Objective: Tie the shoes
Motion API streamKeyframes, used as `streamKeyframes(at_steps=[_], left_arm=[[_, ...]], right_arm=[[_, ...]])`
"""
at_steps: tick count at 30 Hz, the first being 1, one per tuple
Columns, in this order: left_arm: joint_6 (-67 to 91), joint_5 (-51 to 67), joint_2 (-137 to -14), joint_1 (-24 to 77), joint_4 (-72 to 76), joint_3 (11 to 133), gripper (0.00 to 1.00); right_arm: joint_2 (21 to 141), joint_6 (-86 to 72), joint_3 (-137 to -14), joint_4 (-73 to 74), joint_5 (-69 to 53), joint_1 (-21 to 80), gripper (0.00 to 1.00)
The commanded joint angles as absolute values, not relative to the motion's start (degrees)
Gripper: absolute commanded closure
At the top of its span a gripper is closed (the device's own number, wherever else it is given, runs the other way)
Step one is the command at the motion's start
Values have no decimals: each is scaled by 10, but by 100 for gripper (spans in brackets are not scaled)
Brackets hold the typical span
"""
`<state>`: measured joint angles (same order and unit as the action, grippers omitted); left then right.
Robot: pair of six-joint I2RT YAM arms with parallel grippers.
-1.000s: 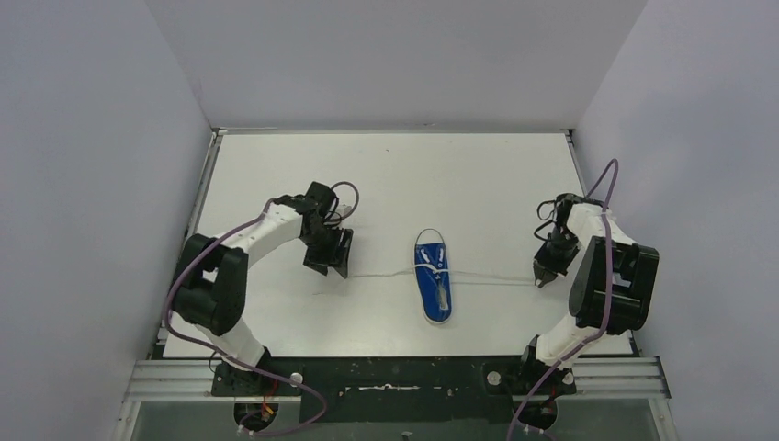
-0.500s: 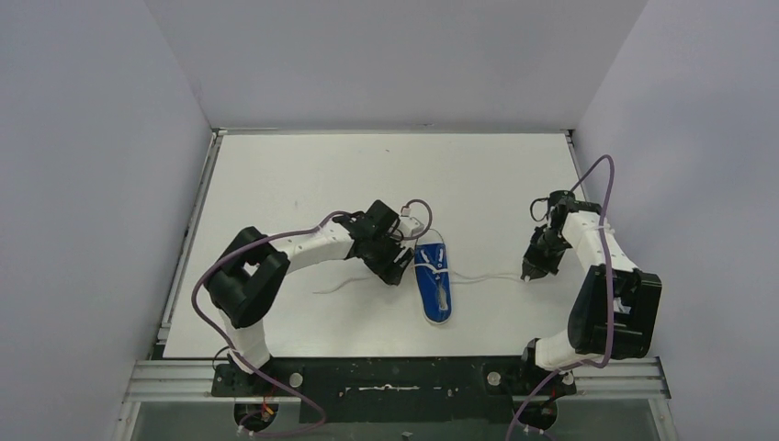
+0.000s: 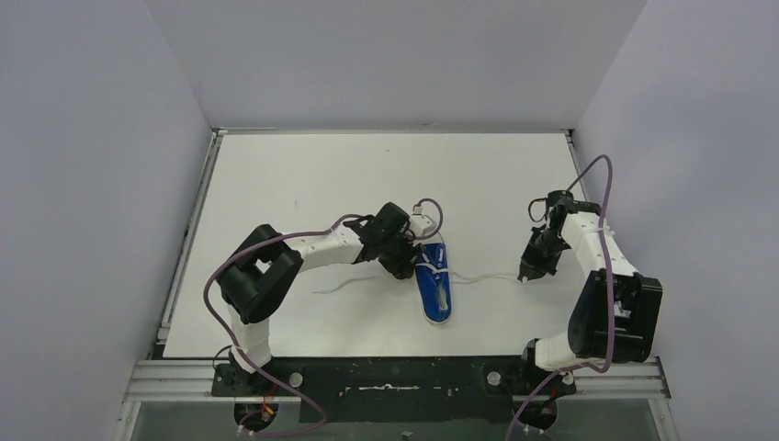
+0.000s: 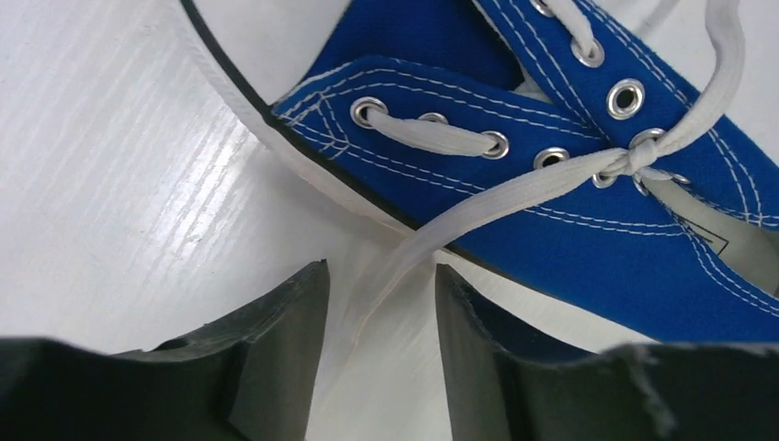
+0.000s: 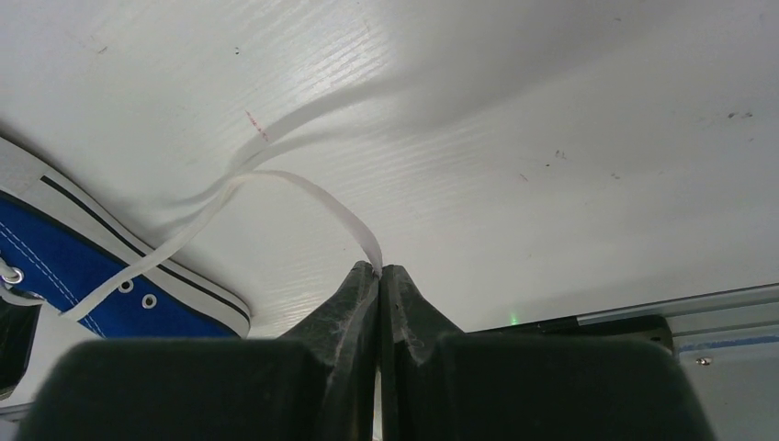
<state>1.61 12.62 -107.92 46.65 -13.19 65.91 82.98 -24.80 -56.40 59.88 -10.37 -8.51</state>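
Right now the sneaker [image 3: 433, 287] lies on the table [image 3: 303, 175] between both arms. Its lace end [image 5: 303, 188] is pinched tight in the right gripper [image 5: 379, 276], while the left gripper [image 4: 377, 308] stands half-open astride the other lace [image 4: 413, 246]. Closing off-centre could miss it, or pulling could drag the sneaker

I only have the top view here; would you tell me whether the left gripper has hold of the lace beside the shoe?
Observer: Not yet. The left gripper is open, with the left lace lying between its jaws, not pinched.
Operator: Does the right one hold its end?
Observer: Yes, the right gripper is shut on the right lace.
Operator: Is a first knot in?
Observer: Yes, the laces cross in a small knot over the eyelets of the shoe.
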Motion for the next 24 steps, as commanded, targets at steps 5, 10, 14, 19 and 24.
streamKeyframes(at_steps=[5,10,14,19,24], left_arm=[[27,116,-1080,462,-124,673,88],[31,134,-1017,455,-73,659,100],[16,151,-995,460,16,650,100],[-14,173,-980,461,129,619,100],[-43,193,-975,472,228,567,100]], right_arm=[[803,-235,-584,597,-158,-84,100],[812,-241,-595,566,-293,-74,100],[835,-306,-610,489,-409,-56,100],[896,-417,-688,401,-460,-18,100],[974,-494,-762,301,-464,56,100]])
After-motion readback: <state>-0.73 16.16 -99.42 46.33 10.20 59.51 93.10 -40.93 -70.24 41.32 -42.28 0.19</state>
